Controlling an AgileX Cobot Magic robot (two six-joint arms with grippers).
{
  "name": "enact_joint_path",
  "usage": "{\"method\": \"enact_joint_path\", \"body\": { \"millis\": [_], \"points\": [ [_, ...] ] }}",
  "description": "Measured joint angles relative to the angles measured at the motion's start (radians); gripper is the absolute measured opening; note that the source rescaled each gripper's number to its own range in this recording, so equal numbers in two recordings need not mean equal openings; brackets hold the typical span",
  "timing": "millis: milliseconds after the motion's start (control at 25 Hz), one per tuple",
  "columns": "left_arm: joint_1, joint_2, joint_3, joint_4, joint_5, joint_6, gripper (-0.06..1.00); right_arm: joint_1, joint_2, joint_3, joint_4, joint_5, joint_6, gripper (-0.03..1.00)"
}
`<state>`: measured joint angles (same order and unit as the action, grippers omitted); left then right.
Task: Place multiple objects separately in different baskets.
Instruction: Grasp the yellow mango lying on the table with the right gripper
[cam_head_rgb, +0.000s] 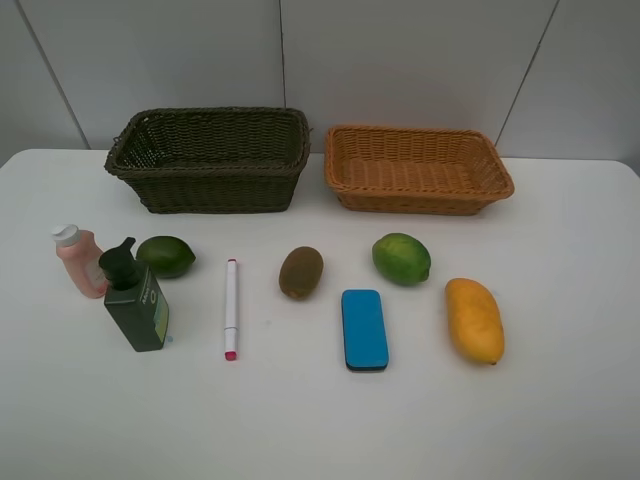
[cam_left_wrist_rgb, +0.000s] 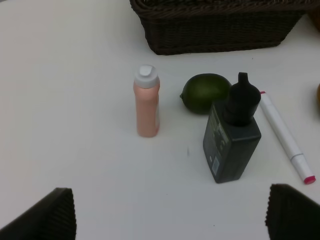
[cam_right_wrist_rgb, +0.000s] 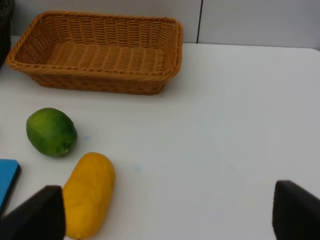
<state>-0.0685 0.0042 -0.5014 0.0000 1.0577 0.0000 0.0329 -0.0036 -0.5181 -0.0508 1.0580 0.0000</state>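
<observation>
Along the back of the white table stand a dark olive-brown basket (cam_head_rgb: 210, 160) and a lighter orange-tan basket (cam_head_rgb: 417, 168), both with nothing in them. In front lie a pink bottle (cam_head_rgb: 79, 261), a dark green pump bottle (cam_head_rgb: 135, 296), a green fruit (cam_head_rgb: 166, 256), a white marker (cam_head_rgb: 231, 306), a brown kiwi (cam_head_rgb: 301, 272), a second green fruit (cam_head_rgb: 401, 258), a blue eraser block (cam_head_rgb: 364, 328) and a yellow mango (cam_head_rgb: 474, 320). Neither arm shows in the high view. My left gripper (cam_left_wrist_rgb: 170, 215) stands open short of the pink bottle (cam_left_wrist_rgb: 147, 101) and pump bottle (cam_left_wrist_rgb: 233, 137). My right gripper (cam_right_wrist_rgb: 167, 212) is open beside the mango (cam_right_wrist_rgb: 88, 194).
The table's bare white top (cam_head_rgb: 320, 420) stretches in front of the row of objects. A grey panelled wall (cam_head_rgb: 400, 60) rises behind the baskets. The marker's pink tip (cam_left_wrist_rgb: 309, 179) points toward the front edge.
</observation>
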Motion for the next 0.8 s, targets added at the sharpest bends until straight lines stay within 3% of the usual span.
{"method": "enact_joint_path", "body": {
  "millis": [800],
  "points": [
    [0.000,0.000,0.000,0.000,0.000,0.000,1.00,0.000,0.000,0.000,0.000,0.000,0.000,0.99]
  ]
}}
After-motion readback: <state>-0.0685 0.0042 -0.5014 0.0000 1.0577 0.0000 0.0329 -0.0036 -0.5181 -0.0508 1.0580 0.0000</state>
